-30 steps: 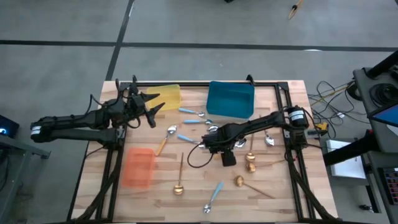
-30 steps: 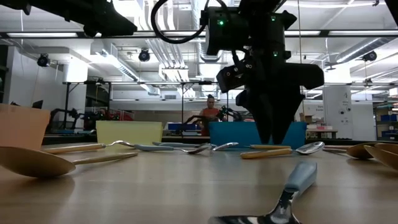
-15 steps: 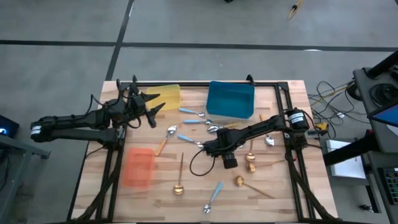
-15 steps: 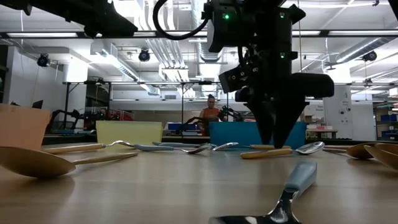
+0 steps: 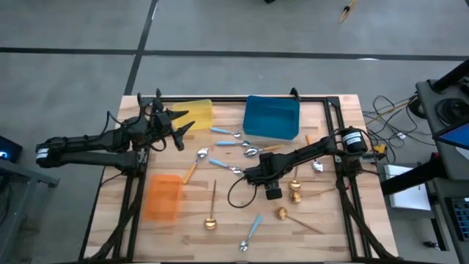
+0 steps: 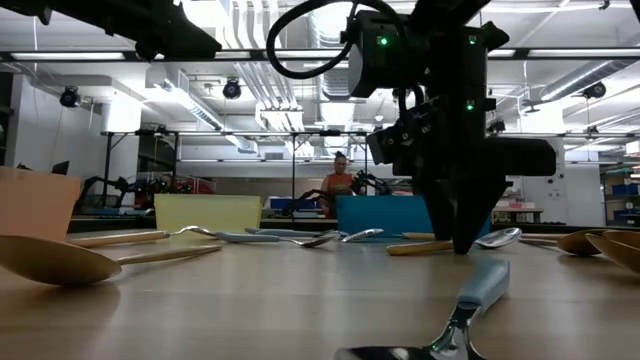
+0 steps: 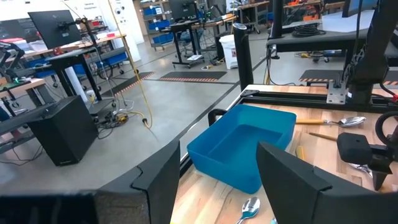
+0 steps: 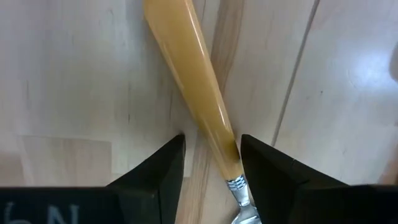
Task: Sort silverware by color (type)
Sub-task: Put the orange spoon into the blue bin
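From above, the right hand [image 5: 253, 174] is down at mid-bench over an orange-handled spoon [image 5: 268, 151]; the left hand [image 5: 178, 126] hangs open by the yellow tray [image 5: 196, 114]. The blue tray [image 5: 272, 117] holds nothing. Right wrist view: the fingers [image 8: 155, 168] are apart, straddling the orange handle [image 8: 193, 81].

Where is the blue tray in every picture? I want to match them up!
High view: the blue tray sits at the far edge of the table, right of the middle.
Low view: it stands far back, partly hidden behind the dark arm.
Left wrist view: it is in the centre, empty.
Right wrist view: not in it.
Shared landmark: the wooden table.
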Robot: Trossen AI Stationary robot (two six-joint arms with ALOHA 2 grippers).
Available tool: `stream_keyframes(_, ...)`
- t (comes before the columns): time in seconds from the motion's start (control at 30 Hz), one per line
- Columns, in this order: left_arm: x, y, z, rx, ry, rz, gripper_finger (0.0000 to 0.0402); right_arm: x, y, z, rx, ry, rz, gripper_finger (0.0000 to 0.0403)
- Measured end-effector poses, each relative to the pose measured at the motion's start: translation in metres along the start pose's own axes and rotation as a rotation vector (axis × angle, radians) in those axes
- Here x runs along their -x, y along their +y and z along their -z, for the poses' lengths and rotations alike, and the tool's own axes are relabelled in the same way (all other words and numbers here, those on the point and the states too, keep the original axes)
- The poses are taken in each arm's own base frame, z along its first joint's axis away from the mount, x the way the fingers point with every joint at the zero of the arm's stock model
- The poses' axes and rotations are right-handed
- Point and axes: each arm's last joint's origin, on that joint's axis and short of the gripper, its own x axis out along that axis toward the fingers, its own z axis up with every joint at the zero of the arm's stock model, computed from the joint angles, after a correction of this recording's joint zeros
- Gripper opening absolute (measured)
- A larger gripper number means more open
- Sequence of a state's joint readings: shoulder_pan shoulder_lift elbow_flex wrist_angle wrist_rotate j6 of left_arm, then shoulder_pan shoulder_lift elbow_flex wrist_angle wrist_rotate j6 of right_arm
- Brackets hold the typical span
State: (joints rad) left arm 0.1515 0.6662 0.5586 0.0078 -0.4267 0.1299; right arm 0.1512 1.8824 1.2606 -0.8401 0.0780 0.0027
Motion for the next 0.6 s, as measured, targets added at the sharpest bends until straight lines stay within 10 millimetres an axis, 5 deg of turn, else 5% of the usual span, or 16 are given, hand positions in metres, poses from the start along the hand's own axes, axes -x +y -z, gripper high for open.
stream_keyframes(0.37,0.0,0.0,0.0,0.0,0.0,0.0,0.0194,-0.0012,0.0007,-0.0004,0.004,-0.004,-0.012,0.0041)
stream_keyframes(0.6,0.0,0.0,0.0,0.0,0.0,0.001,0.0194,0.001,0.0002,-0.0029,-0.01,-0.011,-0.007,0.0037)
